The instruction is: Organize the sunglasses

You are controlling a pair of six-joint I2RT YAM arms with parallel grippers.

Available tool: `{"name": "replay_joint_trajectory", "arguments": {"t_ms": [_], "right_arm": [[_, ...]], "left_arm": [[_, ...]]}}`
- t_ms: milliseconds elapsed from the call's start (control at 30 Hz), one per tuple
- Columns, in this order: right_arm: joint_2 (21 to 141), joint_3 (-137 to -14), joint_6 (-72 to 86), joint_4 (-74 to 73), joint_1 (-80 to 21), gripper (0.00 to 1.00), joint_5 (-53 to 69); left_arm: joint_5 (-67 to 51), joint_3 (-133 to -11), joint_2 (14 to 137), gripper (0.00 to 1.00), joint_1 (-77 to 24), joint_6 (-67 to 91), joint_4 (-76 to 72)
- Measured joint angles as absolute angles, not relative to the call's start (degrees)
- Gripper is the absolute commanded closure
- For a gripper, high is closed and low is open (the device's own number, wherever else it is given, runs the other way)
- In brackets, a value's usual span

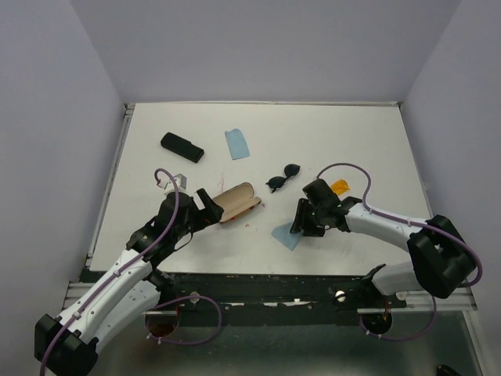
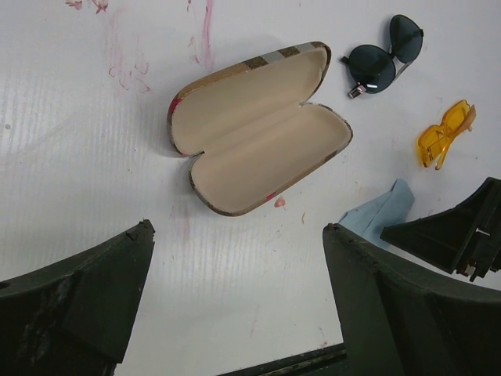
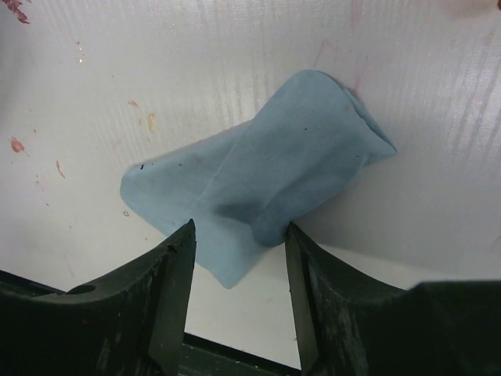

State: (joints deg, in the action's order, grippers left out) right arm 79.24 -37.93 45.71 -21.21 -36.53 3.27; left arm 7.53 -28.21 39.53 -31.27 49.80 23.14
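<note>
Near the middle of the white table [image 1: 352,141] in the top view, black-framed sunglasses with dark round lenses [image 1: 283,178] lie with translucent orange wraparound glasses [image 1: 340,186] at their 3 o'clock.

Left wrist view: the left gripper [image 2: 236,235] gapes wide and empty, with an open plaid tan-lined case [image 2: 258,129] at its 12 o'clock.

Right wrist view: the right gripper [image 3: 239,235] is part open, its fingers straddling the near edge of a crumpled light-blue cloth [image 3: 258,176] without pinching it.

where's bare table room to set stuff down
Free: far-right stretch beyond the orange sunglasses; far strip behind the black case and far blue cloth. Crowded: the middle, among plaid case, black sunglasses, near blue cloth and right claw.
</note>
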Motion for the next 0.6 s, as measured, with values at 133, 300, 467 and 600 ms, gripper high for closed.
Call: {"name": "replay_joint_trajectory", "arguments": {"t_ms": [133,300,467,600], "right_arm": [[79.3,-37.8,47.0,-21.0,-37.1,0.5,3.3],[80.1,-37.8,48.6,-20.8,-37.5,0.8,2.4],[81.2,-38.7,48.4,-21.1,-37.5,0.99,1.2],[82.4,-44.1,45.4,-23.2,-38.3,0.99,2.2]], "left_arm": [[8.2,-28.2,39.3,0.01,-31.3,49.8,23.2],[8.5,-28.1,39.3,0.01,-31.3,49.8,23.1],[9.0,-28.1,39.2,0.01,-31.3,49.8,23.2],[9.9,-28.0,38.0,0.01,-31.3,50.2,23.7]]}}
